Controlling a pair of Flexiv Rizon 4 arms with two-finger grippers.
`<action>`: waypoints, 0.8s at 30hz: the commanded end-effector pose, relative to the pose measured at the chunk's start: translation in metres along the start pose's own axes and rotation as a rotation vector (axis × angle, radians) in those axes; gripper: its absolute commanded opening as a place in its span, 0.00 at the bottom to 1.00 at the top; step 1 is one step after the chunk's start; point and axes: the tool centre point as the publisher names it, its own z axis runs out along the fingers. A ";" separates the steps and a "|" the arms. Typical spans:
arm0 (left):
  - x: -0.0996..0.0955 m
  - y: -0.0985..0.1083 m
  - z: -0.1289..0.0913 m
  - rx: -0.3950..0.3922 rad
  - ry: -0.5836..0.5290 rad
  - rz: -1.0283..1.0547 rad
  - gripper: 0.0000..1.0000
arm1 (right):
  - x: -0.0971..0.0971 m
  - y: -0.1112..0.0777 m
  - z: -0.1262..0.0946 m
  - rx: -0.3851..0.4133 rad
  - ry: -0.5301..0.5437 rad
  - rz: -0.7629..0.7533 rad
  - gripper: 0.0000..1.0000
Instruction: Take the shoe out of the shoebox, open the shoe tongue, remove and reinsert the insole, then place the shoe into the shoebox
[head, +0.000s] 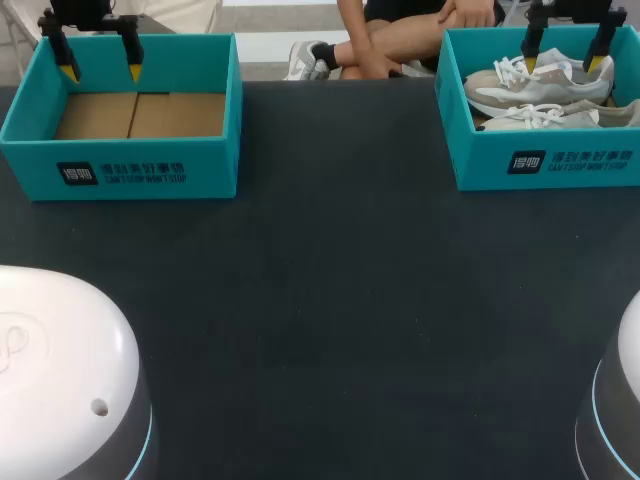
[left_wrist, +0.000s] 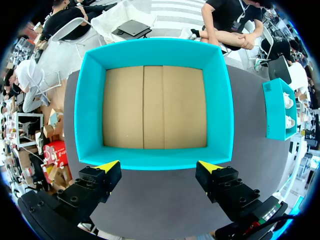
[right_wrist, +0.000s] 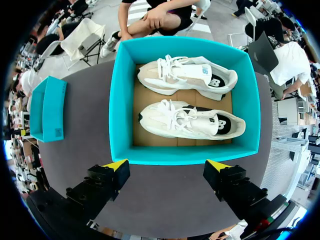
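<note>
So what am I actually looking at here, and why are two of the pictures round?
This is one robot with two arms at a dark table. The wide picture comes from a camera above and behind it. The round ones come from a camera on each wrist, looking out past that arm's yellow-tipped fingers. The left gripper hangs open above an empty shoebox, teal with a bare cardboard floor. The right gripper hangs open above a second shoebox that holds two pale laced sneakers side by side: the far sneaker and the near sneaker. Neither gripper holds anything.
</note>
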 end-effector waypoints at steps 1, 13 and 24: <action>0.000 0.000 0.000 0.000 -0.001 0.000 1.00 | 0.000 0.000 0.000 0.000 -0.001 0.000 1.00; 0.000 0.000 0.000 0.000 -0.001 0.000 1.00 | 0.000 0.000 0.000 0.000 -0.001 0.000 1.00; 0.000 0.000 0.000 0.000 -0.001 0.000 1.00 | -0.047 0.012 0.006 -0.126 -0.067 0.062 1.00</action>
